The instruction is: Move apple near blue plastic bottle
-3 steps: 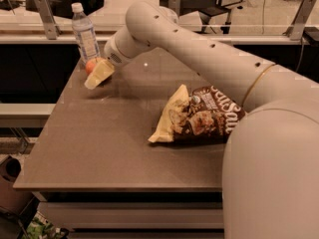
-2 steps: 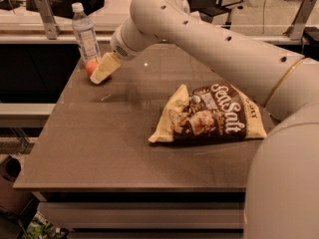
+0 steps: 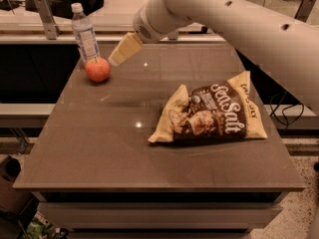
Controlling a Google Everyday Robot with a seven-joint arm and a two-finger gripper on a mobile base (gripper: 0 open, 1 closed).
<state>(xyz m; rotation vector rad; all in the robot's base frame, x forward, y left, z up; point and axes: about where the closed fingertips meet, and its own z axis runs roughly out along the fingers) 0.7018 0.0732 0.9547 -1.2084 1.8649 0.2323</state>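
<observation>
- the apple [image 3: 97, 69] sits on the brown table [image 3: 149, 163] near its far left corner, just in front of the blue plastic bottle [image 3: 84, 36]; from this angle it is unclear whether the two touch.
- the gripper [image 3: 115, 58] hangs just up and to the right of the apple, apart from it and carrying nothing; whether its jaws are parted or closed cannot be told from this angle.
- judged from how things lie, the apple looks placed where the task wants it, so the main risk now is undoing that.
- risk one: the gripper is raised clear of the fruit, but a downward sweep on the way out could clip the apple, and a round apple would likely roll.
- risk two: a nudged apple has little table to spare. the left edge is near, and a roll that way could send it off the top and out of reach.
- risk three: the bottle is tall, slim and standing upright. a bump from the apple or from the gripper could tip it, and it could then roll along or off the back edge.
- risk four: the arm [image 3: 239, 19] spans the right side of the table above the sea salt chip bag [image 3: 209, 116]. a low retreat could drag the bag, though it lies well apart from the apple and the bottle.
- the safest exit looks like a lift straight up and away before any turn.
</observation>
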